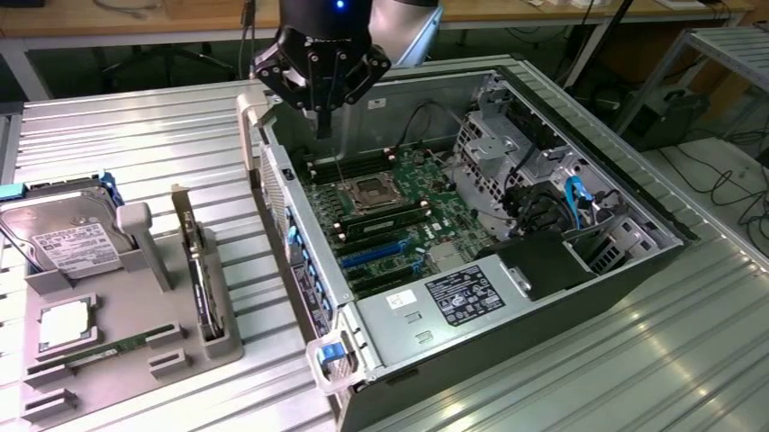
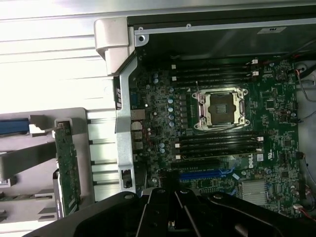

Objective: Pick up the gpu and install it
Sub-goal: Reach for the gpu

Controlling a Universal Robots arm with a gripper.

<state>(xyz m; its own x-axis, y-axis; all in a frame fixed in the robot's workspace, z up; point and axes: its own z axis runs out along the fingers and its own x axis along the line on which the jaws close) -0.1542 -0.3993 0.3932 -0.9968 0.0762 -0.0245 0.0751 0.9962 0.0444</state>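
The gpu (image 1: 202,274) is a thin dark card standing on edge in a slot of the grey holder (image 1: 132,270), its silver bracket at the far end. The wrist view shows the gpu (image 2: 66,168) as a green card edge beside the case wall. My gripper (image 1: 322,126) hangs over the far end of the open computer case (image 1: 625,207), above the motherboard (image 1: 397,207) and well away from the gpu. Its fingers are shut together and hold nothing. Blue expansion slots (image 1: 378,256) lie near the power supply (image 1: 456,297).
The holder also carries a silver hard drive (image 1: 67,238), a processor chip (image 1: 67,324) and a green memory stick (image 1: 108,346). An open processor socket (image 2: 219,108) sits mid-board between memory slots. Drive cages and cables fill the case's side at the exterior view's right. Ribbed metal tabletop surrounds everything.
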